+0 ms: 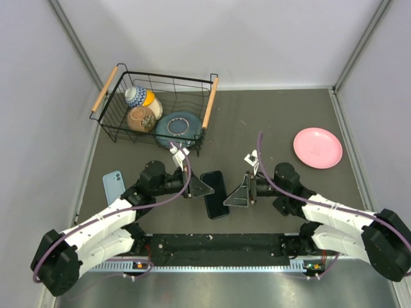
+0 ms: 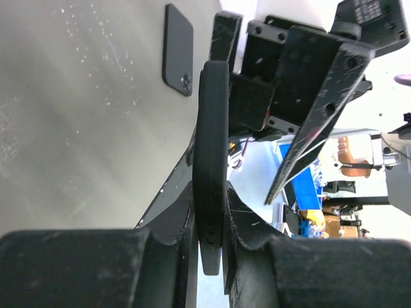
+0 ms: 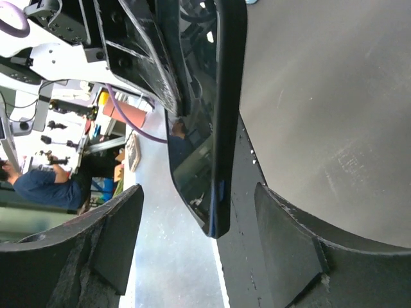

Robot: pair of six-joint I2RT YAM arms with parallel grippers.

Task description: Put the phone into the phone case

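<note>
A black phone case with a glossy dark screen in it is held roughly flat at the table's middle. My left gripper is shut on its left edge; in the left wrist view the case is pinched between the left gripper's fingers. My right gripper is open at the case's right edge. In the right wrist view the screen, a blue strip at its edge, is between the right gripper's spread fingers without touching them. A light blue phone-shaped slab lies flat at the left.
A black wire basket with bowls and a plate stands at the back left. A pink plate lies at the right. A flat black rectangle lies on the table beyond the held case in the left wrist view.
</note>
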